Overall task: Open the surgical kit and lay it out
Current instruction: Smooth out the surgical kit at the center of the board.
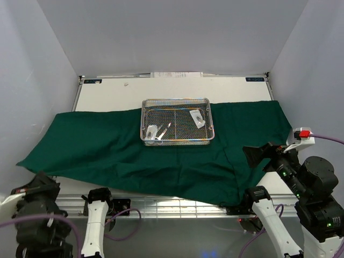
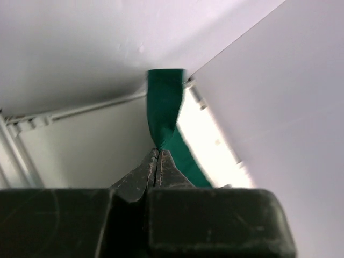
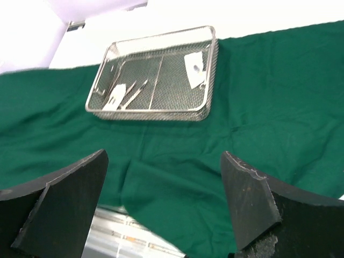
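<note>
The dark green cloth (image 1: 134, 145) lies spread open across the table. The silver wire-mesh tray (image 1: 206, 121) sits on its middle. In the tray are two white packets, one on the right (image 1: 197, 119) and one on the left (image 1: 152, 131), and thin metal instruments (image 1: 164, 130). My left gripper (image 1: 40, 181) is at the cloth's front left edge. In the left wrist view it (image 2: 156, 156) is shut on a pulled-up strip of the cloth (image 2: 164, 107). My right gripper (image 1: 263, 156) is open and empty above the cloth's front right part (image 3: 177, 177), with the tray (image 3: 156, 112) ahead of it.
White walls close in the table on the left, back and right. A metal rail (image 1: 177, 207) runs along the front edge, and the cloth's front hangs over it. A white strip of paper (image 1: 177, 74) lies at the back edge.
</note>
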